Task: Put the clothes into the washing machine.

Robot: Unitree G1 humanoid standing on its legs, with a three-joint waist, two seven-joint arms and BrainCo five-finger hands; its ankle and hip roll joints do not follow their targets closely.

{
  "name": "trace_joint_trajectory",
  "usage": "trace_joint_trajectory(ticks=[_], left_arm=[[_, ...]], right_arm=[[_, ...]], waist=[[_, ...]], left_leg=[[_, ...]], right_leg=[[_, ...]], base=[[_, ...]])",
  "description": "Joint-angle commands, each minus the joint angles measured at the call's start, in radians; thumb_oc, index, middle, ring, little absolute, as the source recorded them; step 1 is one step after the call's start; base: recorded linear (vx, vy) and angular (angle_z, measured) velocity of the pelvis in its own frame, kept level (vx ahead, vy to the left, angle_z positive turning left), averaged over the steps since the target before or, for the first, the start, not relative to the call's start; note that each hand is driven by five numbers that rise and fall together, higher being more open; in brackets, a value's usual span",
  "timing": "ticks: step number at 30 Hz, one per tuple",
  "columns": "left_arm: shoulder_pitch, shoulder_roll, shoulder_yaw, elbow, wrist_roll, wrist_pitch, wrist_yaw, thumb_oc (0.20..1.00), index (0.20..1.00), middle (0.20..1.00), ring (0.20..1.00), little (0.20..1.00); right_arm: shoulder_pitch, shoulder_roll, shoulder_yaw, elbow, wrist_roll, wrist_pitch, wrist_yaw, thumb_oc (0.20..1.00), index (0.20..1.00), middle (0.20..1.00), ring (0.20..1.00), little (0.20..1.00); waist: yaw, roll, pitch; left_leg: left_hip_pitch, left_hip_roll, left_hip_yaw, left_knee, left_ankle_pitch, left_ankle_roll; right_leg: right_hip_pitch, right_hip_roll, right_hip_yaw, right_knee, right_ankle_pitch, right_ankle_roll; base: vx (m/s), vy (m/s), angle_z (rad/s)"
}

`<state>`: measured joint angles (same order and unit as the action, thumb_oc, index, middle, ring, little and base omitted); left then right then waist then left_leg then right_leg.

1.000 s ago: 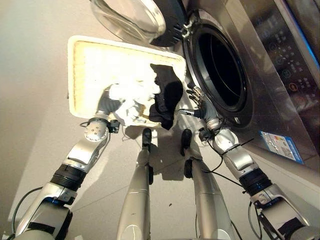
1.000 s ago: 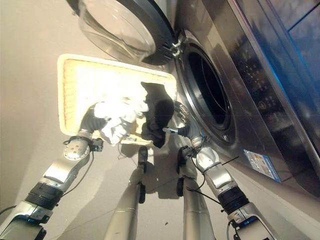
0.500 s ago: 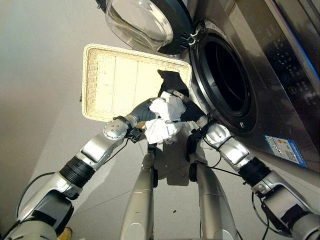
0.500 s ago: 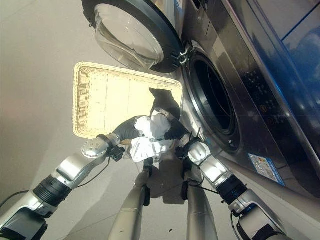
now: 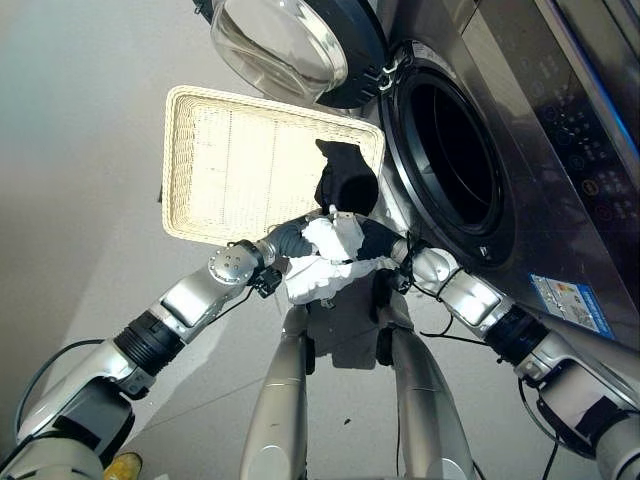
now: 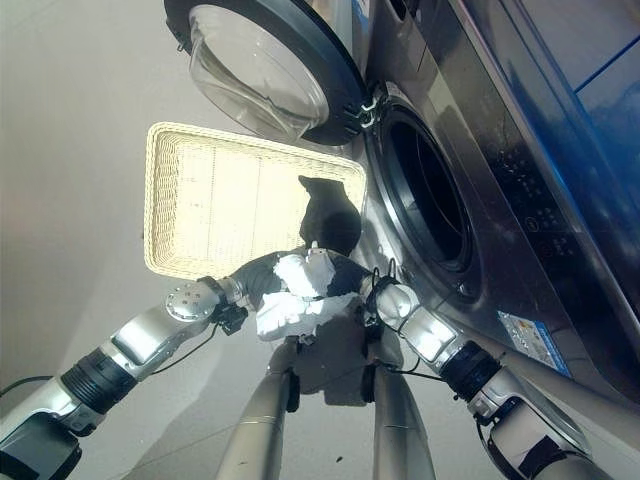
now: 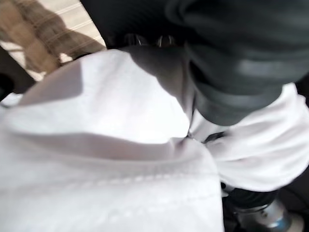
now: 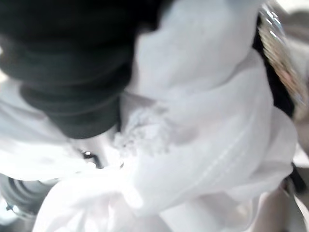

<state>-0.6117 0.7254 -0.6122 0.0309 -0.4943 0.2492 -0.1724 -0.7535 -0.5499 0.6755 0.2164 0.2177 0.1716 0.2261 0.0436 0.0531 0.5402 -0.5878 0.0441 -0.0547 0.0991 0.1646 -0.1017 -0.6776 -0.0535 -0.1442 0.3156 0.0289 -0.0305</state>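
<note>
White clothes [image 5: 322, 262] bunched between left hand [image 5: 285, 240] and right hand [image 5: 385, 243], fingers buried so can't tell grip; wicker basket [image 5: 200, 160] behind, washing machine [image 5: 445, 150] door open alongside.

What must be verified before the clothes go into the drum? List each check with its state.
1. Washing machine door swung open: ok.
2. Drum opening free of obstruction: ok.
3. White clothes lifted out of the basket, bundled between left hand and right hand: ok.
4. Finger grip on the bundle: cannot tell, cloth hides it.
5. Basket emptied: not ok, black garment remains at its corner.
</note>
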Motion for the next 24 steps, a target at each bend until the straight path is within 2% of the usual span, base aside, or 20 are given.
trace_joint_trajectory(ticks=[1,2,4,9,13,15,17,20,21,23,24], left_arm=[[-0.076,-0.082,0.034,-0.136,-0.063,-0.169,0.007,0.2,0.2,0.2,0.2,0.2],[-0.064,-0.08,0.041,-0.146,-0.064,-0.188,0.017,0.2,0.2,0.2,0.2,0.2],[-0.053,-0.082,0.049,-0.155,-0.059,-0.203,0.025,0.2,0.2,0.2,0.2,0.2],[-0.026,-0.085,0.056,-0.157,-0.04,-0.238,0.039,0.2,0.2,0.2,0.2,0.2],[-0.02,-0.09,0.058,-0.16,-0.043,-0.25,0.059,0.2,0.2,0.2,0.2,0.2],[-0.008,-0.106,0.062,-0.144,-0.018,-0.253,0.163,1.0,1.0,1.0,1.0,1.0],[0.002,-0.12,0.077,-0.107,0.042,-0.267,0.283,1.0,1.0,1.0,1.0,1.0],[0.01,-0.122,0.079,-0.097,0.07,-0.272,0.338,1.0,1.0,1.0,1.0,1.0],[0.033,-0.129,0.119,-0.035,0.218,-0.247,0.567,1.0,1.0,1.0,1.0,1.0],[0.033,-0.12,0.134,-0.005,0.274,-0.231,0.641,1.0,1.0,1.0,1.0,1.0],[0.039,-0.103,0.164,0.047,0.344,-0.169,0.736,1.0,1.0,1.0,1.0,1.0]], right_arm=[[0.005,0.007,0.088,-0.039,0.029,0.118,0.143,0.2,0.2,0.2,0.2,0.2],[0.009,-0.004,0.098,-0.024,0.021,0.164,0.177,0.2,0.2,0.2,0.2,0.2],[0.015,-0.012,0.102,-0.02,0.013,0.208,0.2,0.2,0.2,0.2,0.2,0.2],[0.044,-0.026,0.108,0.015,-0.021,0.25,0.262,0.2,0.2,0.2,0.2,0.2],[0.056,-0.026,0.103,0.021,0.025,0.254,0.243,0.2,0.2,0.2,0.2,0.2],[0.077,-0.007,0.082,0.038,0.097,0.257,0.226,0.2,0.2,0.2,0.2,0.2],[0.099,0.02,0.054,0.056,0.149,0.275,0.223,0.2,0.2,0.2,0.2,0.2],[0.11,0.026,0.046,0.061,0.164,0.284,0.225,0.2,0.2,0.2,0.2,0.2],[0.137,0.054,0.006,0.096,0.191,0.297,0.223,0.2,0.2,0.2,0.2,0.2],[0.136,0.061,-0.008,0.112,0.197,0.299,0.216,0.2,0.2,0.2,0.2,0.2],[0.134,0.064,-0.029,0.14,0.212,0.291,0.183,0.2,0.2,0.2,0.2,0.2]], waist=[[-0.006,0.014,-0.02],[-0.004,0.008,-0.02],[-0.003,0.007,-0.02],[-0.007,0.003,-0.02],[-0.009,0.003,-0.02],[-0.012,0.004,-0.02],[-0.011,0.004,-0.02],[-0.011,0.003,-0.02],[-0.005,-0.001,-0.02],[-0.001,-0.003,-0.02],[0.006,-0.007,-0.02]], left_leg=[[-0.011,-0.066,0.068,-0.013,-0.015,0.035],[-0.014,-0.068,0.065,-0.012,-0.015,0.037],[-0.018,-0.07,0.063,-0.012,-0.015,0.038],[-0.018,-0.077,0.06,-0.009,-0.02,0.041],[-0.027,-0.079,0.058,-0.009,-0.015,0.043],[-0.028,-0.084,0.055,-0.006,-0.019,0.044],[-0.042,-0.086,0.051,-0.002,-0.015,0.046],[-0.037,-0.087,0.05,0.0,-0.02,0.046],[-0.042,-0.092,0.042,0.005,-0.023,0.044],[-0.043,-0.094,0.039,0.007,-0.025,0.044],[-0.045,-0.095,0.037,0.014,-0.03,0.04]], right_leg=[[0.047,0.019,-0.004,-0.064,-0.009,0.094],[0.045,0.02,-0.003,-0.068,-0.004,0.093],[0.04,0.02,-0.001,-0.069,-0.001,0.092],[0.039,0.021,0.008,-0.073,-0.001,0.088],[0.031,0.024,0.015,-0.082,0.01,0.085],[0.027,0.025,0.019,-0.077,0.006,0.083],[0.016,0.028,0.02,-0.079,0.011,0.082],[0.02,0.027,0.02,-0.075,0.003,0.081],[0.019,0.026,0.015,-0.076,0.0,0.082],[0.019,0.026,0.012,-0.077,-0.002,0.081],[0.018,0.021,0.002,-0.078,-0.002,0.082]], base=[[0.04,-0.066,0.01],[0.04,-0.068,0.01],[0.01,-0.017,0.0],[0.0,0.0,0.0],[0.0,0.0,0.0],[0.02,0.006,-0.02],[0.01,-0.001,-0.03],[0.02,-0.015,-0.03],[0.03,-0.05,-0.03],[0.04,-0.067,-0.01],[0.04,-0.065,-0.02]])
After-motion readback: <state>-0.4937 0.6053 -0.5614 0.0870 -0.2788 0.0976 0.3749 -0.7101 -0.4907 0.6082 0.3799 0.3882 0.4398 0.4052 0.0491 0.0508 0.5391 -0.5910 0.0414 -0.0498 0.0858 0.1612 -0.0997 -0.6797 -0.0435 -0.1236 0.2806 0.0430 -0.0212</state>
